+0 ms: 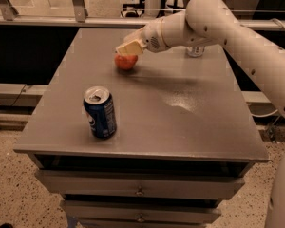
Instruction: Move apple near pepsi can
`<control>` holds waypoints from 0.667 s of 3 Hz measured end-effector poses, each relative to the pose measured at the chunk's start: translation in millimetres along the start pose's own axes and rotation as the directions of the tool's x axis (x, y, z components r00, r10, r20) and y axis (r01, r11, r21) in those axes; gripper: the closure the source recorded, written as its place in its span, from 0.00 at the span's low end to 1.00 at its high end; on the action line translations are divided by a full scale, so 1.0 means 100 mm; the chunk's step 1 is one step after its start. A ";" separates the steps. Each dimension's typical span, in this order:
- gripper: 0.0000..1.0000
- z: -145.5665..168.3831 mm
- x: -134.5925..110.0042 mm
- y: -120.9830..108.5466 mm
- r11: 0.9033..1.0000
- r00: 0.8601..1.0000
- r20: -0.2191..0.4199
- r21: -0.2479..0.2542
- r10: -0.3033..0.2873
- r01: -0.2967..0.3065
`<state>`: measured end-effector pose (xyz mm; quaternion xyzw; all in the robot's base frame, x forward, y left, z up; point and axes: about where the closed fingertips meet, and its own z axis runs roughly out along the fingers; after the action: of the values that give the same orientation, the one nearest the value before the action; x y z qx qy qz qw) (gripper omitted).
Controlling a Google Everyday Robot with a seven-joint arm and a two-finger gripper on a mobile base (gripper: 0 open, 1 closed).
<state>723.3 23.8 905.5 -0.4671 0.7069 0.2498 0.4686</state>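
Your view dim and warm: pale glare on the table [180, 101], soft shadow below the gripper [129, 48] over the apple [126, 62].

Table [190, 132]: grey flat top, square-cornered, with drawers [180, 186] under the front edge. Pale glare patch right of centre.

On top:
- Can [99, 113], upright, front left, near the front edge, tab end up.
- Apple [126, 62], back centre-left, well apart from the can. Contact with the top cannot be told; shadow runs right of it.
- Bottle [195, 52], back right, only the base shows behind the arm.

Gripper [130, 48] is directly over the apple, shut, not holding it.
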 end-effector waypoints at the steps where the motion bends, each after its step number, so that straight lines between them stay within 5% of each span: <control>1: 1.00 -0.42 0.08 -0.08 0.998 0.999 -0.034 0.061 -0.002 0.004; 2: 1.00 -0.70 0.20 -0.08 0.996 0.997 -0.076 0.091 0.008 -0.001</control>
<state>698.0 -43.6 919.2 -0.4531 0.7359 0.2004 0.4615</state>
